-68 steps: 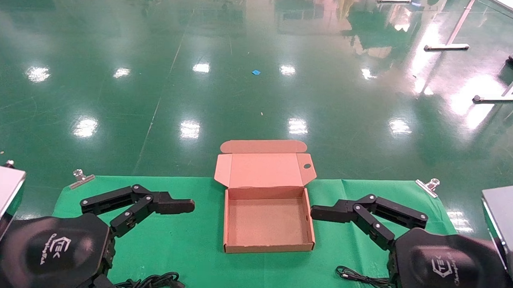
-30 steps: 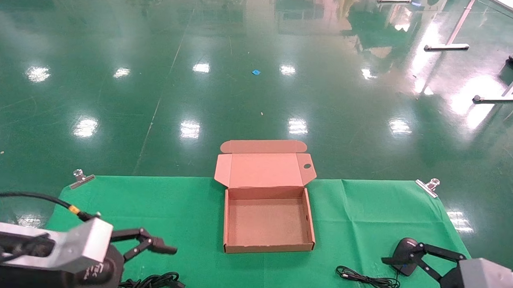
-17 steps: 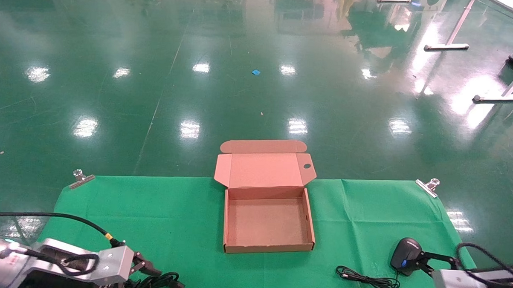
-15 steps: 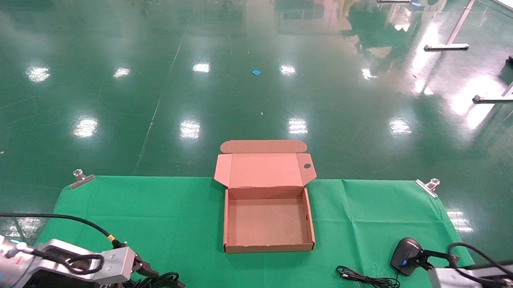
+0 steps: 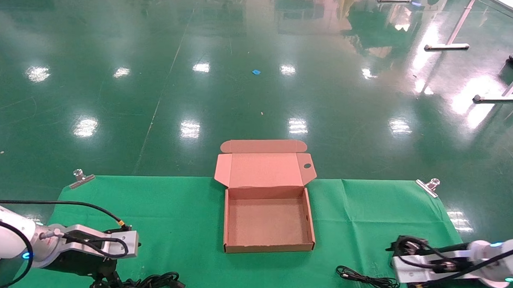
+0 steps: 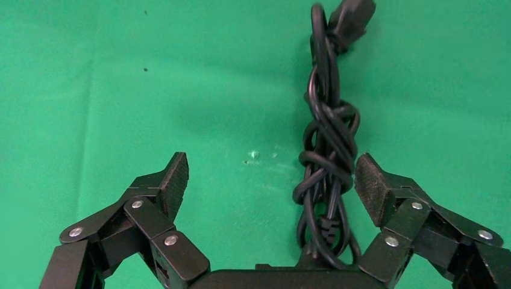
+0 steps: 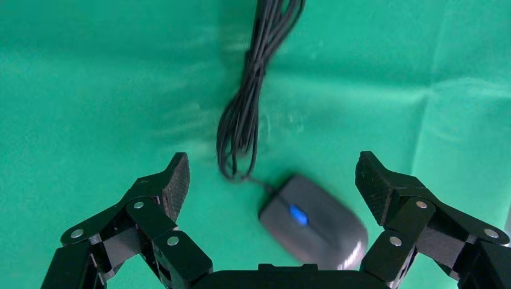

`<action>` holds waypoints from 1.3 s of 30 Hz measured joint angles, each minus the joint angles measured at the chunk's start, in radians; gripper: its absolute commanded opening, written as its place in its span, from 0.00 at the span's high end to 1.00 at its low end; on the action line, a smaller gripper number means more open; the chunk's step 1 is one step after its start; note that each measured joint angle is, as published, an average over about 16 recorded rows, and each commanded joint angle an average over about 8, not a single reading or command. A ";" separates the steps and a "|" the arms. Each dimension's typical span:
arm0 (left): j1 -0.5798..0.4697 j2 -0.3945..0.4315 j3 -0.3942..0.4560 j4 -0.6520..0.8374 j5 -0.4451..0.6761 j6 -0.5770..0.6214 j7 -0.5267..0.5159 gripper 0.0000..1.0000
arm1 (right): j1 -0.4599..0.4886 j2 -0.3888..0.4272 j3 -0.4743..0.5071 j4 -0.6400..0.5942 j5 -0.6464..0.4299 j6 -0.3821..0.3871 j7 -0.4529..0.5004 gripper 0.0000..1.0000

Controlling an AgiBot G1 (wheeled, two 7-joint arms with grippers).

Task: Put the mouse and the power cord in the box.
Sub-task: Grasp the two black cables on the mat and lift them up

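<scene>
- The left hand [image 6: 271,186] hung wide open over the power cord [image 6: 328,150], which lay bundled at the counter's [image 5: 173,209] near-left edge.
- The right hand [image 7: 272,183] gaped wide above the mouse [image 7: 313,221] — near-right.
- The box [image 5: 266,249] sat open between them.

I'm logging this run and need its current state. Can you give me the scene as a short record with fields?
left pincer: open, over the power cord, nothing held
right pincer: open, over the mouse, nothing held
mouse cable: bundled on the green cloth
box: lid open, nothing inside, mid-table between both arms
task progress: neither item in the box yet
</scene>
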 measured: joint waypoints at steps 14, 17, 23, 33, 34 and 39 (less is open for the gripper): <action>-0.005 0.045 0.018 0.103 0.029 -0.025 0.077 0.00 | -0.008 -0.086 0.001 -0.114 0.000 0.084 -0.067 0.01; -0.003 0.051 0.020 0.114 0.031 -0.022 0.090 0.08 | -0.009 -0.093 0.001 -0.129 0.000 0.094 -0.074 0.32; 0.000 0.059 0.023 0.127 0.034 -0.014 0.109 0.81 | -0.011 -0.100 0.000 -0.148 -0.001 0.105 -0.081 0.99; 0.000 0.061 0.024 0.129 0.036 -0.013 0.115 1.00 | -0.012 -0.101 0.000 -0.154 -0.001 0.108 -0.083 1.00; 0.000 0.060 0.024 0.129 0.036 -0.012 0.115 1.00 | -0.012 -0.101 0.000 -0.153 -0.001 0.108 -0.083 1.00; 0.000 0.060 0.023 0.127 0.035 -0.012 0.113 1.00 | -0.012 -0.100 0.000 -0.150 0.000 0.106 -0.082 1.00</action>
